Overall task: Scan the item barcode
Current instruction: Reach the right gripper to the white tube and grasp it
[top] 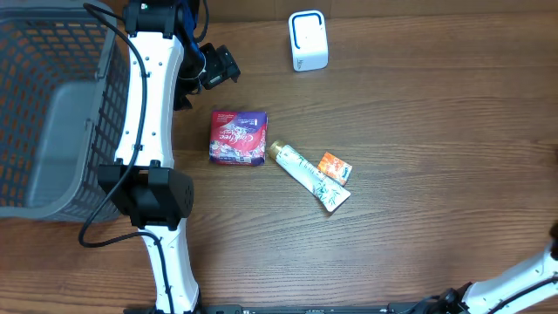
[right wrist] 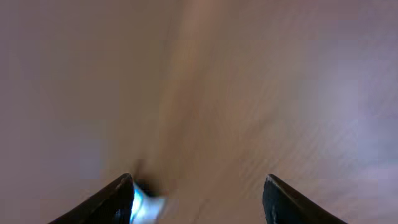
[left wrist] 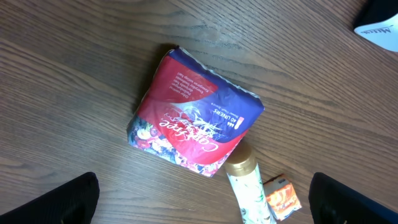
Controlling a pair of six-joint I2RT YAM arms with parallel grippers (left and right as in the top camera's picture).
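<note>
Three items and one white scanner [top: 308, 41] on the worktop [top: 436, 131], plus one mesh basket [top: 52, 113].
One liner pack [top: 237, 137], one tube [top: 309, 177], one orange carton [top: 335, 167]; left claw [left wrist: 202, 208] and right claw [right wrist: 199, 199] both spread, holding nothing.

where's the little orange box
In the overhead view, the orange box lies right of centre on the table, just beside the tube, with the red pack further left.

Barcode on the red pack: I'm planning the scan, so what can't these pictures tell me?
- Barcode: none shows on the red pack in overhead or left wrist; underside hidden, print too small.
- Tube: cut off by left wrist's bottom edge.
- Orange box: label too small in both views.
- Right wrist: blurred; surface beyond the right gripper unreadable.
</note>
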